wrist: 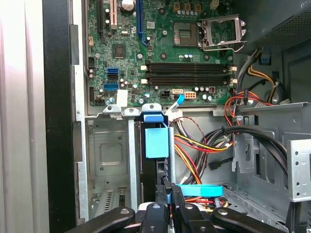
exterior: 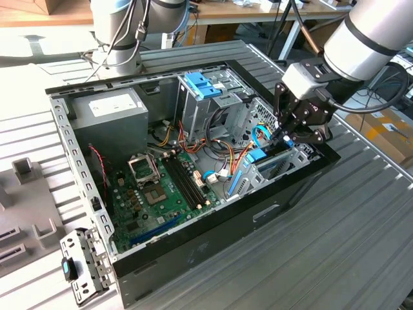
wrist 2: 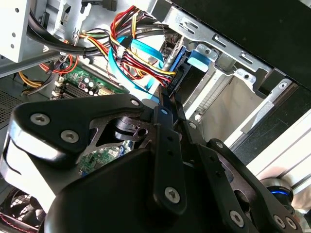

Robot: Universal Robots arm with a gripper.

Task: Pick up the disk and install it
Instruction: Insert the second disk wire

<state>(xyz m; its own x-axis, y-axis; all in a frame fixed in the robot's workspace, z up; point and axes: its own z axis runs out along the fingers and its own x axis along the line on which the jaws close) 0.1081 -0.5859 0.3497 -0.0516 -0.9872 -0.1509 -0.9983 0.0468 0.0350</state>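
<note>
Our claw point(wrist: 167, 194) is pinched narrow on the edge of the disk point(wrist: 151, 167) — it stands on edge in the drive cage point(wrist: 104, 150) at the computer case's point(exterior: 193, 252) front corner, aligned with its slot.

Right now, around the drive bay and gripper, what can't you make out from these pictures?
1. Whether the disk sits in the drive cage: in the first wrist view the blue bracket covers the slot.
2. What the gripper touches: in the exterior view its own body hides the tip.
3. The cage floor: in the second wrist view the gripper's black linkage blocks it.
</note>
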